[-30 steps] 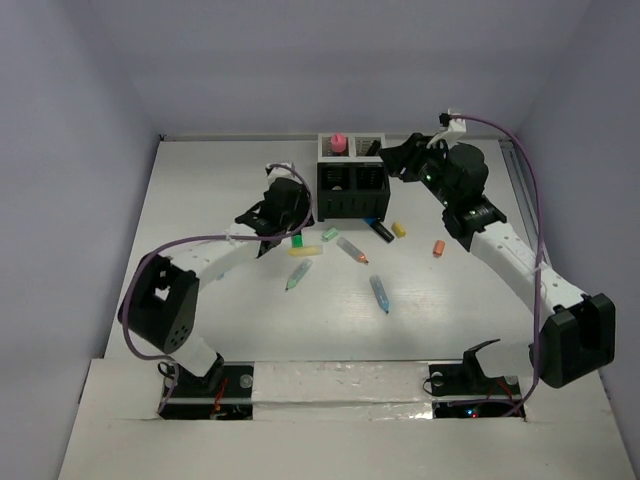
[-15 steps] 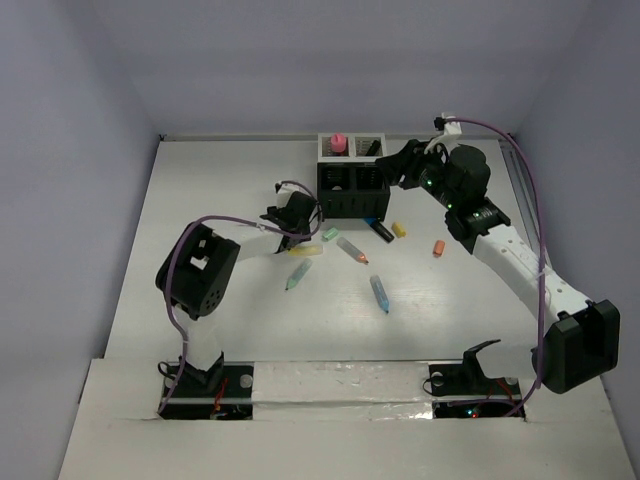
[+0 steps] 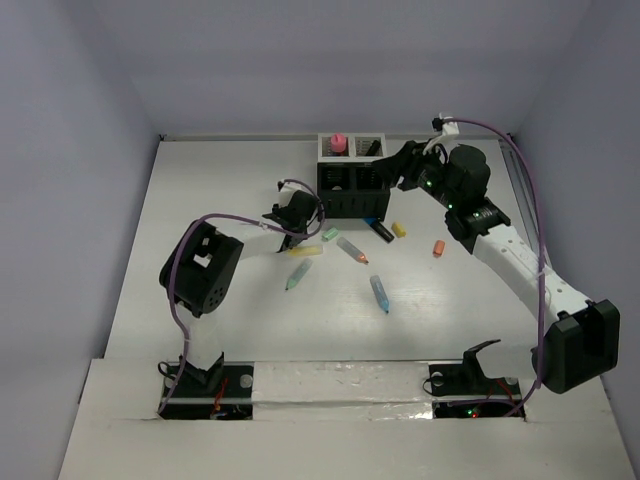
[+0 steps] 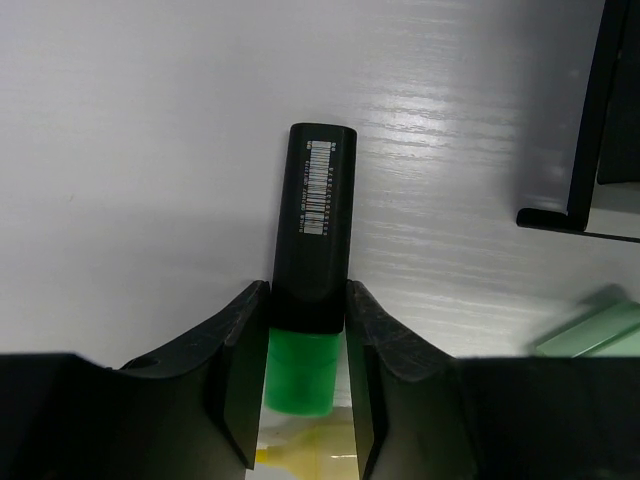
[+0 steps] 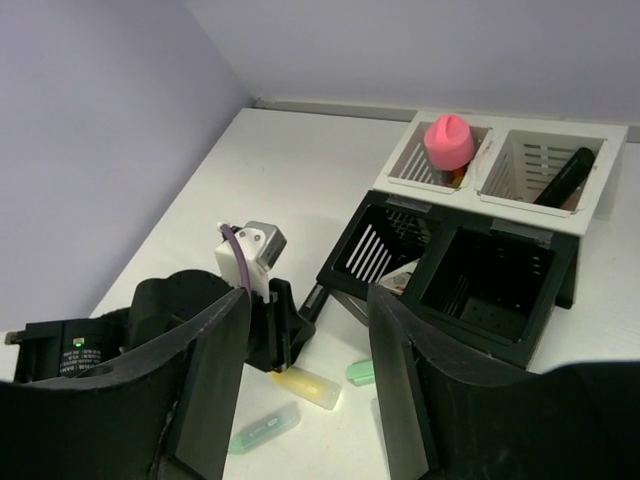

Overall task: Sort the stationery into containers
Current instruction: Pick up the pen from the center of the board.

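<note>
Your left gripper (image 4: 306,300) is no longer hanging above the loose pens. Over the last second the arm has been folding in and dropping to the tabletop (image 4: 150,150), and the fingers have been closing. They are now pressing on both sides of a black-and-green marker (image 4: 315,200). It is lying flat on the tabletop, its black barrel sticking out ahead of the fingertips and its green end sitting back toward the palm. That is looking like a finished grasp, so you are passing from reaching to lifting. The mesh organizer (image 3: 352,190) is standing just ahead and to the right of this gripper, so the carry is probably going to be short.

Your right gripper (image 5: 310,340) has been edging closer to the organizer and is hovering beside it. Its fingers are standing apart with nothing between them, and the compartments are lying ahead of them. A pink tube (image 5: 449,140) and a black pen (image 5: 560,178) are already standing in the two white compartments. Just behind the left gripper, a yellow marker (image 3: 305,251) and a light green pen (image 3: 298,274) are lying unsorted.
</note>
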`<state>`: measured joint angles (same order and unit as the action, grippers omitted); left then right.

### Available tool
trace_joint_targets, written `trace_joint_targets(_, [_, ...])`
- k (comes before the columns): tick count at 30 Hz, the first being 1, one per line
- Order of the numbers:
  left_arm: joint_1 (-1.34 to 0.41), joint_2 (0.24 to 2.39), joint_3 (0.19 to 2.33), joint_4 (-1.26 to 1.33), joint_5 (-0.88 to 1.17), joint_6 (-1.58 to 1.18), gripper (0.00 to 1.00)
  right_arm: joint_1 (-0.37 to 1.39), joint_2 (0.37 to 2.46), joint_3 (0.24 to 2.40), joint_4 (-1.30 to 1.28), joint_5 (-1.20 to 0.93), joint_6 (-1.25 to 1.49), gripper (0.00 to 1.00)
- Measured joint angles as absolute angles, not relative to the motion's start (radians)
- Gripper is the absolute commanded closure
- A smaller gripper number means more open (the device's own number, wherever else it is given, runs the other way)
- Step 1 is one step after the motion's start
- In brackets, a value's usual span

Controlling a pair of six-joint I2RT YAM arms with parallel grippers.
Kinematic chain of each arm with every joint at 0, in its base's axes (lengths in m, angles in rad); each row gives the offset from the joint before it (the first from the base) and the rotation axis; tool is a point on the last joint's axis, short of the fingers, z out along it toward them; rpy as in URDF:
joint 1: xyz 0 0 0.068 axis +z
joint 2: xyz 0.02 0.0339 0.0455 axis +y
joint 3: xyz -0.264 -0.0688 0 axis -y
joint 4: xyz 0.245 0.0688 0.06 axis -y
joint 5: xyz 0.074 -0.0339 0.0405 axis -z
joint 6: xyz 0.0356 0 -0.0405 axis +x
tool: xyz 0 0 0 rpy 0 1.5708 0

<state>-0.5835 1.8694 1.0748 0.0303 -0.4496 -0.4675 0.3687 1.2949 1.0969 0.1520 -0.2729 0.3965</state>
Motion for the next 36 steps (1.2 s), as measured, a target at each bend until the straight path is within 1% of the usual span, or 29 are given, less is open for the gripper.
trace_joint_targets(3, [-0.583, 1.845, 1.069, 0.025, -0.456, -0.446, 0.87, 0.369, 1.302, 1.101, 0.149, -0.305, 0.406, 0.35])
trace_joint_targets(4, [-0.583, 1.819, 1.06, 0.027, -0.458, -0.437, 0.87, 0.369, 1.307, 1.104, 0.149, -0.321, 0.411, 0.31])
trace_joint_targets(5, [-0.583, 1.785, 1.049, 0.025, -0.46, -0.428, 0.87, 0.369, 1.313, 1.106, 0.149, -0.334, 0.416, 0.23])
trace_joint_targets(6, [-0.583, 1.735, 1.034, 0.027, -0.462, -0.418, 0.87, 0.369, 1.32, 1.11, 0.148, -0.35, 0.425, 0.2])
trace_joint_targets(8, [-0.589, 1.613, 0.997, 0.046, -0.464, -0.399, 0.87, 0.369, 1.338, 1.114, 0.149, -0.381, 0.442, 0.16])
trace_joint_targets(11, [-0.615, 1.418, 0.94, 0.117, -0.461, -0.375, 0.87, 0.377, 1.359, 1.118, 0.149, -0.42, 0.482, 0.13])
trace_joint_targets(14, [-0.659, 1.257, 0.87, 0.204, -0.444, -0.355, 0.88, 0.409, 1.376, 1.129, 0.147, -0.441, 0.519, 0.12])
trace_joint_targets(19, [-0.717, 1.128, 0.737, 0.291, -0.382, -0.333, 0.88, 0.493, 1.435, 1.185, 0.149, -0.469, 0.567, 0.12])
trace_joint_targets(22, [-0.735, 1.11, 0.696, 0.306, -0.358, -0.318, 0.88, 0.537, 1.485, 1.216, 0.15, -0.476, 0.588, 0.13])
trace_joint_targets(25, [-0.763, 1.103, 0.678, 0.317, -0.347, -0.305, 0.88, 0.565, 1.521, 1.221, 0.149, -0.464, 0.608, 0.16])
trace_joint_targets(26, [-0.77, 1.102, 0.678, 0.32, -0.348, -0.301, 0.88, 0.571, 1.531, 1.222, 0.149, -0.458, 0.614, 0.19])
trace_joint_targets(28, [-0.79, 1.098, 0.678, 0.333, -0.349, -0.292, 0.88, 0.578, 1.55, 1.222, 0.149, -0.443, 0.625, 0.2])
trace_joint_targets(34, [-0.834, 1.089, 0.678, 0.361, -0.369, -0.271, 0.88, 0.582, 1.597, 1.224, 0.148, -0.419, 0.638, 0.29])
trace_joint_targets(36, [-0.839, 1.089, 0.678, 0.367, -0.377, -0.266, 0.88, 0.584, 1.613, 1.23, 0.149, -0.421, 0.645, 0.39])
